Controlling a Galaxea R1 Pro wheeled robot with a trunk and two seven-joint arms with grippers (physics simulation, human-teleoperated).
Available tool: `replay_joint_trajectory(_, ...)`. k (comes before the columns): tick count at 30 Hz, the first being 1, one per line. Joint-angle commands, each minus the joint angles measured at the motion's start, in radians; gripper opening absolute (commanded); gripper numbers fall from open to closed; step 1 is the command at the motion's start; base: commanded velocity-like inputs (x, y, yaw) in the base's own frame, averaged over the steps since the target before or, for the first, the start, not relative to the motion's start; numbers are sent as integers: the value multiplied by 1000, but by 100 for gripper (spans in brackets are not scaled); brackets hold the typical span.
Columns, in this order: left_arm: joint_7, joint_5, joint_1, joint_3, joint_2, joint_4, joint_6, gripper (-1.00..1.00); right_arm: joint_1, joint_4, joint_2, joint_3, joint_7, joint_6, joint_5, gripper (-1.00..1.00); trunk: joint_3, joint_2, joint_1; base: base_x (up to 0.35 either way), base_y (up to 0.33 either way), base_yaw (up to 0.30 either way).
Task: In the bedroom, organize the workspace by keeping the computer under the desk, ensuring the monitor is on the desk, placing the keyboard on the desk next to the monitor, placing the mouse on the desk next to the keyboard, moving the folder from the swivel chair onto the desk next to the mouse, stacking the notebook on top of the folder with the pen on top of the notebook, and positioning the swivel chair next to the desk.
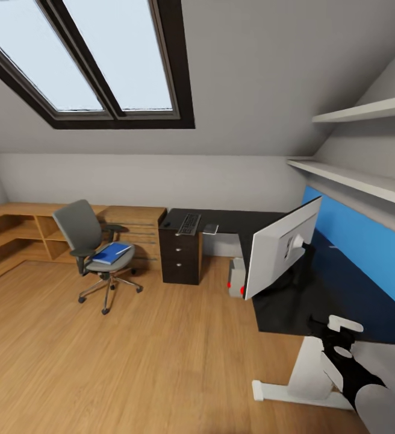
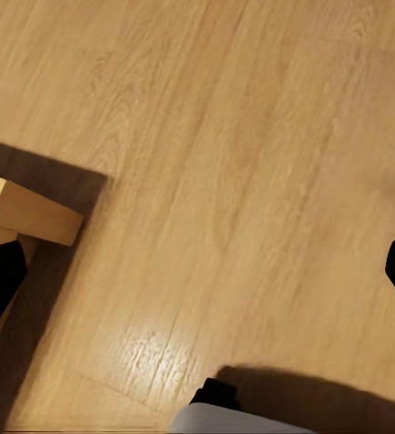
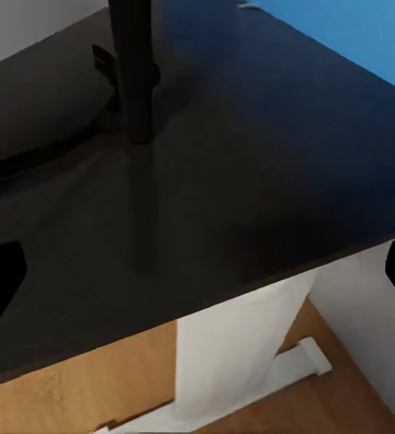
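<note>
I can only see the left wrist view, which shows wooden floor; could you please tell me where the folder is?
Observer: The folder lies flat on the seat of the swivel chair, which stands out on the floor apart from the desk.
Operator: Thank you. Is the keyboard on the desk yet?
Observer: Yes, the keyboard lies on the desk's end above the drawers, well away from the monitor.
</note>
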Motion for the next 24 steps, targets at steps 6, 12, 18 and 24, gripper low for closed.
replay_joint_trajectory(6, 6, 10, -1, -8, -1, 10, -21, 100, -12, 49, 25, 14, -3, -131, 84, 100, -2, -2, 1, 235, -183, 0)
replay_joint_trajectory(12, 6, 10, -2, -9, -3, 13, -49, 100, -12, 58, 28, 16, -2, -201, 101, 100, -2, -2, 1, 262, -205, 0)
replay_joint_trajectory(18, 6, 8, -2, -13, -4, 13, -58, 100, -12, 93, 28, 20, 0, -231, 104, 100, -2, -2, 1, 231, -179, 0)
replay_joint_trajectory(24, 6, 8, -1, -15, -5, 13, -115, 100, -12, 116, 28, 20, 18, -266, 104, 100, -2, -2, 1, 62, -35, 0)
